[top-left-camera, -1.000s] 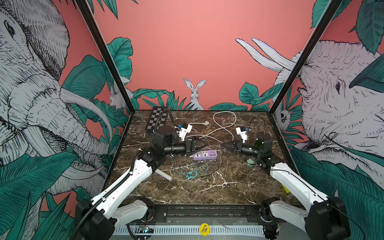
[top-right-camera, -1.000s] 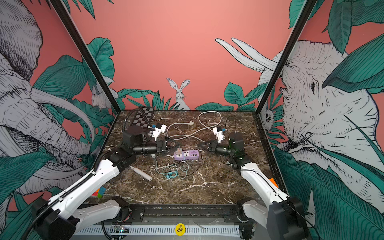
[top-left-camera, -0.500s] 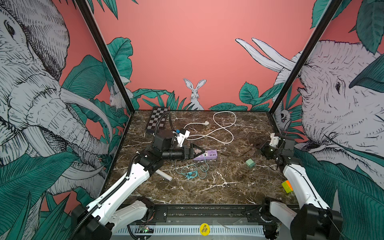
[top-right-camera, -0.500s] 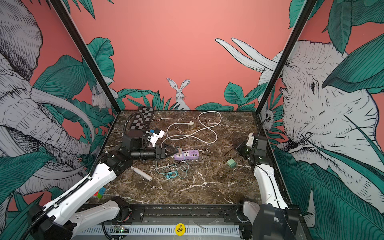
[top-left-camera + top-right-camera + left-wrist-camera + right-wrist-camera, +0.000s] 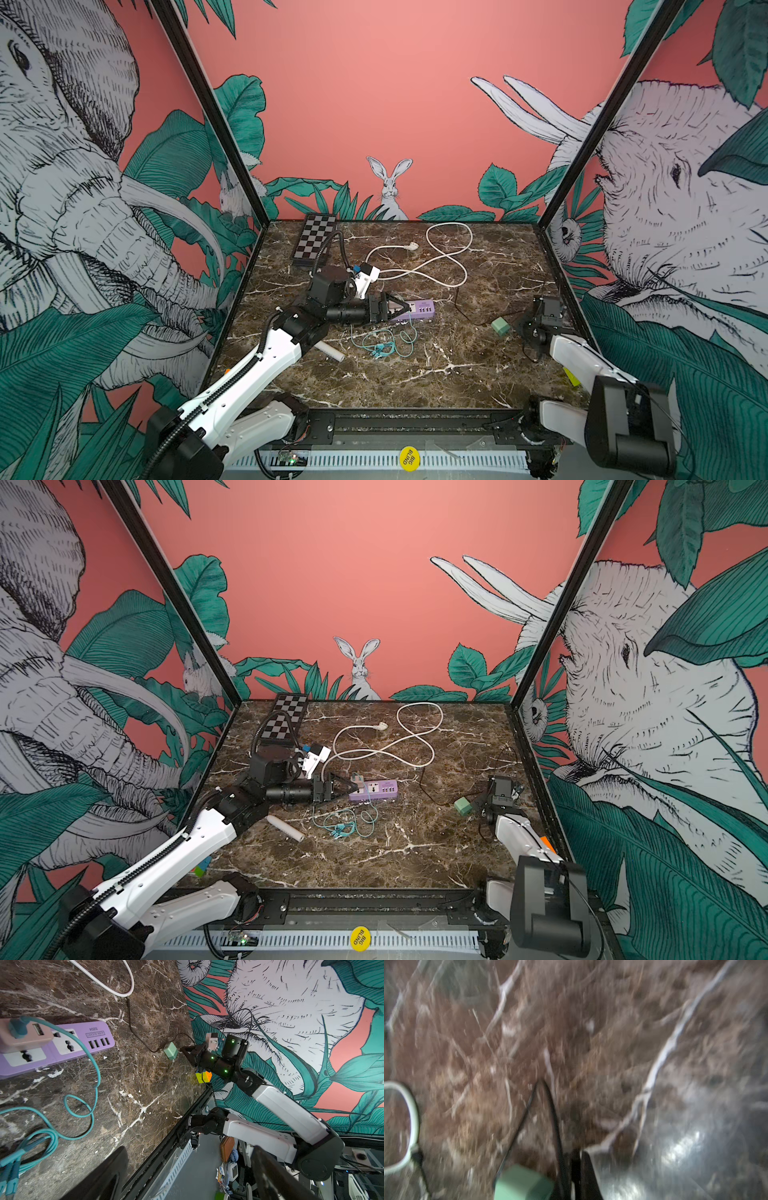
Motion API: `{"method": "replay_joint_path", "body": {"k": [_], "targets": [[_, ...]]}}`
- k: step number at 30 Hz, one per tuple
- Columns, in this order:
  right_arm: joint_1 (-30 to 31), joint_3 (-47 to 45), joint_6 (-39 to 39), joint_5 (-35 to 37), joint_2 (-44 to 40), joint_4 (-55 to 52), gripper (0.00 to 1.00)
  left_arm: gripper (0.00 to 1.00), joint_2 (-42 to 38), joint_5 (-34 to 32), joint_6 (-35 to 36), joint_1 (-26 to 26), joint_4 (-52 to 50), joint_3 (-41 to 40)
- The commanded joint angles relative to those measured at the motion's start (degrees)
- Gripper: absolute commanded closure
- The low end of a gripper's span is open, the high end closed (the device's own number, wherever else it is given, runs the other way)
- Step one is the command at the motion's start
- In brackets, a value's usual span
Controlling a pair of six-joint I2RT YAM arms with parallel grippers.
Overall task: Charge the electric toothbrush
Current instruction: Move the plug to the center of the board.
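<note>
Far beyond your left tool, at the back of the tabletop (image 5: 415, 386), lies a chessboard (image 5: 313, 241). The white toothbrush body (image 5: 330, 351) lies flat on the marble beneath the left arm, behind that tool and nearer the front edge, and nothing is touching it.

Your left tool (image 5: 399, 309) is stretched out well above the tabletop. Its tips are above the near end of the purple power strip (image 5: 417, 309), and they do not touch it. In the left wrist view its fingers (image 5: 108, 1174) are spread wide with nothing between them. Just ahead of them a pink adapter (image 5: 20, 1036) is plugged into the strip. A teal cable (image 5: 91, 1059) runs from the adapter down into loose loops on the tabletop, beside the tool on the front side. Past the strip, a white cable (image 5: 449, 257) curls toward the back wall.

Farther right, a green adapter (image 5: 500, 326) beside a thin black cord (image 5: 133, 1028) rests on the tabletop just in front of your right tool (image 5: 185, 1051). That tool is folded back near the right wall, well apart from the left one. Its fingers (image 5: 576, 1169) are pressed together on the black cord. The right wrist view is blurred, but it shows the green adapter close beside the fingertips. A colored puzzle cube (image 5: 203, 1077) sits just behind this tool, by the right wall.
</note>
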Motion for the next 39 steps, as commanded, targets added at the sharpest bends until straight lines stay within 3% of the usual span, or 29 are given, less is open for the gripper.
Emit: {"method": "replay_joint_path", "body": {"k": [1, 7, 11, 16, 20, 23, 27, 30, 33, 39], "targets": [[1.4, 0.8, 1.2, -2.0, 7.2, 6.6, 1.0, 0.07, -1.2, -0.6, 0.2, 0.1, 1.6, -0.8], [4.6, -1.4, 4.9, -2.0, 5.6, 4.0, 1.0, 0.07, -2.4, -3.7, 0.0, 0.1, -1.3, -2.0], [10.2, -2.3, 9.1, -0.9, -2.0, -5.1, 1.0, 0.07, -1.4, -5.9, -2.2, 0.0, -3.9, -2.5], [16.7, -6.1, 14.0, -0.6, -10.7, -8.1, 1.0, 0.07, 0.2, -11.6, -4.2, -1.0, -6.2, -2.6], [22.1, -7.7, 17.0, -4.3, -11.2, -6.6, 1.0, 0.06, 3.4, -15.3, -5.3, -3.6, -7.3, -1.8], [27.3, -7.7, 18.7, -5.7, -11.0, -3.6, 1.0, 0.06, 6.7, -19.7, -4.8, -8.3, -7.7, 0.7], [27.2, -7.4, 16.7, -2.6, -16.6, -5.1, 1.0, 0.06, 13.9, -22.3, -3.6, -13.1, -7.4, 5.6], [26.3, -2.0, 12.9, 6.1, -23.2, -18.6, 1.0, 0.07, 20.5, -24.3, -1.4, -15.6, -10.1, 10.9], [24.1, 3.8, 7.1, 10.4, -26.4, -26.2, 1.0, 0.07, 26.6, -28.5, 1.6, -18.7, -15.3, 18.2], [17.0, 11.0, -3.5, 7.6, -23.0, -30.8, 1.0, 0.09, 41.1, -35.1, 9.6, -25.0, -25.1, 35.1]]}}
